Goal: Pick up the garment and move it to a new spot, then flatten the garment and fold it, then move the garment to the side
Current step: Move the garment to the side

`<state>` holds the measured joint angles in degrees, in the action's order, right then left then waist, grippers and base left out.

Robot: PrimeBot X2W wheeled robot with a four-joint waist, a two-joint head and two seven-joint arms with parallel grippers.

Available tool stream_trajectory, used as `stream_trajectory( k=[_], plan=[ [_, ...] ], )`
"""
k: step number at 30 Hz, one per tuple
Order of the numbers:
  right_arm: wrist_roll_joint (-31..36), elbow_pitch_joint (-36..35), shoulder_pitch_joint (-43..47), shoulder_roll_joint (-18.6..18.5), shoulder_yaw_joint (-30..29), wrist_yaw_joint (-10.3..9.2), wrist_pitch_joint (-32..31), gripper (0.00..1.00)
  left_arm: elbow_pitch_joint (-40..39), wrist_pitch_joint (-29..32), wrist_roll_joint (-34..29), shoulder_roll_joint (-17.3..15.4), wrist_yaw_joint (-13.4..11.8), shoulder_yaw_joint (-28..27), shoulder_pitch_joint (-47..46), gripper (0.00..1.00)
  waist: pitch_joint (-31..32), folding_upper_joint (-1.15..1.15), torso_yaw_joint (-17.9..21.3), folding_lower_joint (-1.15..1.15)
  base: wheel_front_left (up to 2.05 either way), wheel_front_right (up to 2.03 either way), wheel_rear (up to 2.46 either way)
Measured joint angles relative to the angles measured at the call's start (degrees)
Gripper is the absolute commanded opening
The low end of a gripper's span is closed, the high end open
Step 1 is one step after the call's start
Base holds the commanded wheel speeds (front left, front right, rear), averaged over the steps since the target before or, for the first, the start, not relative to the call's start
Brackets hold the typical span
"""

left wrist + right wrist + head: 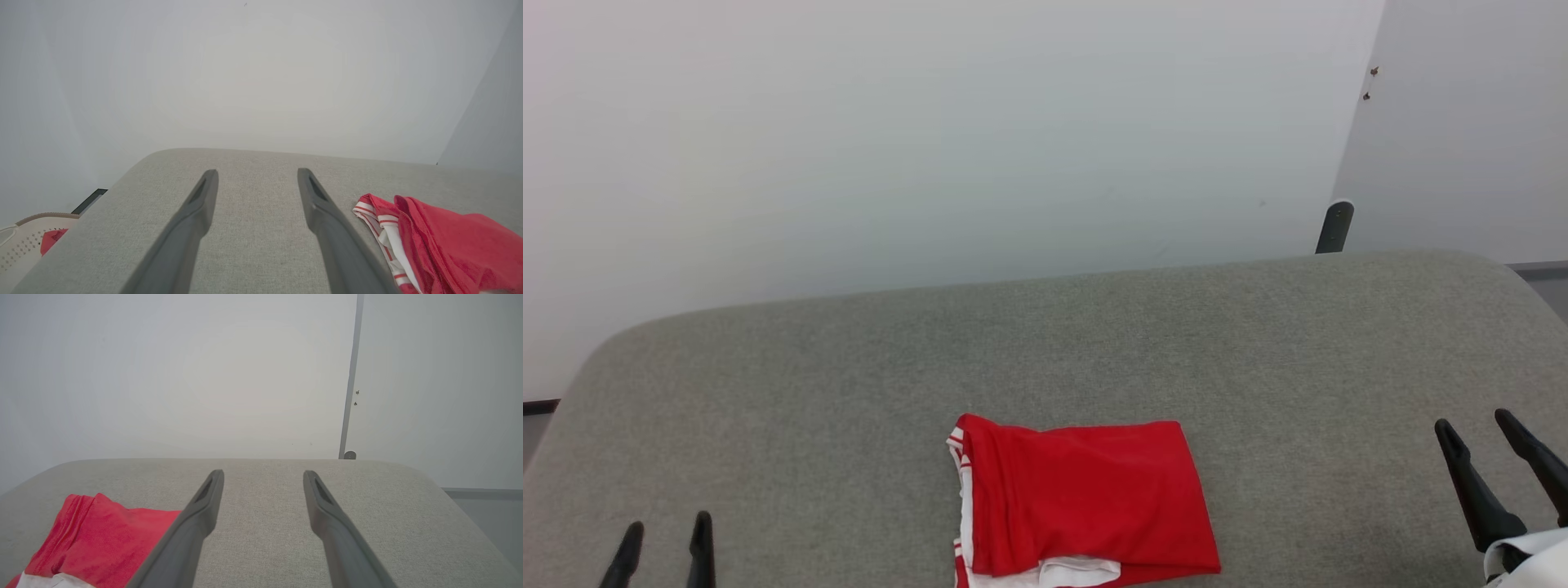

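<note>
The garment [1086, 498], a red jersey with white and red-striped trim along its left and bottom edges, lies folded in a compact rectangle near the front middle of the grey padded table [1045, 351]. My left gripper [666, 535] stands open at the lower left, well apart from it and holding nothing. My right gripper [1486, 433] is open at the lower right, also empty. In the left wrist view the garment [441, 241] lies to the right of the open gripper [257, 175]. The right wrist view has the garment [102, 535] to the left of the open gripper [263, 475].
A pale perforated basket [24, 241] with a red cloth [51, 241] inside stands beyond the table's left edge. White walls rise behind the table. A dark post [1335, 227] stands past the far right edge. Bare table surface spreads on both sides of the garment and behind it.
</note>
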<state>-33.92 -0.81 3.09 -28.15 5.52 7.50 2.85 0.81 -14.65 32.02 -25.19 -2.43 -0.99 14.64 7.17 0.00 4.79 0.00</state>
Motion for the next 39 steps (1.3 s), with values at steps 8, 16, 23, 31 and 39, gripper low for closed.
stream_trajectory(
  k=[8, 16, 23, 31, 39],
  plan=[
    [2.1, -2.8, 2.4, 2.3, -2.9, 0.00, -2.1, 1.00, 1.2, -0.1, -0.6, 0.2, 0.3, 1.2, -0.7, 1.00, 0.0, 0.00, -0.7, 0.00, 0.00, 0.00, 0.00],
    [2.9, -4.4, 2.6, 3.8, -3.3, 0.00, -4.1, 1.00, 1.3, 0.1, -0.7, 0.4, 0.3, 1.9, -1.9, 1.00, -0.1, 0.00, -2.2, 0.00, 0.00, 0.00, 0.00],
    [2.7, -2.3, 0.5, 4.3, 0.0, 0.00, -7.0, 1.00, 0.7, 1.5, -0.2, 0.5, -0.6, 2.0, -3.7, 1.00, -0.7, 0.00, -4.9, 0.00, 0.00, 0.00, 0.00],
    [1.2, 4.5, -4.1, 5.3, 4.8, 0.00, -12.0, 1.00, 1.8, 2.5, 0.2, 3.3, -1.8, 4.5, -8.2, 1.00, -2.2, 0.00, -10.3, 0.00, 0.00, 0.00, 0.00],
    [-0.2, 10.5, -5.9, 5.1, 6.8, 0.00, -20.8, 1.00, 3.1, 2.3, -0.3, 4.9, -1.4, 6.9, -10.2, 1.00, -4.2, 0.00, -16.5, 0.00, 0.00, 0.00, 0.00]
  ],
)
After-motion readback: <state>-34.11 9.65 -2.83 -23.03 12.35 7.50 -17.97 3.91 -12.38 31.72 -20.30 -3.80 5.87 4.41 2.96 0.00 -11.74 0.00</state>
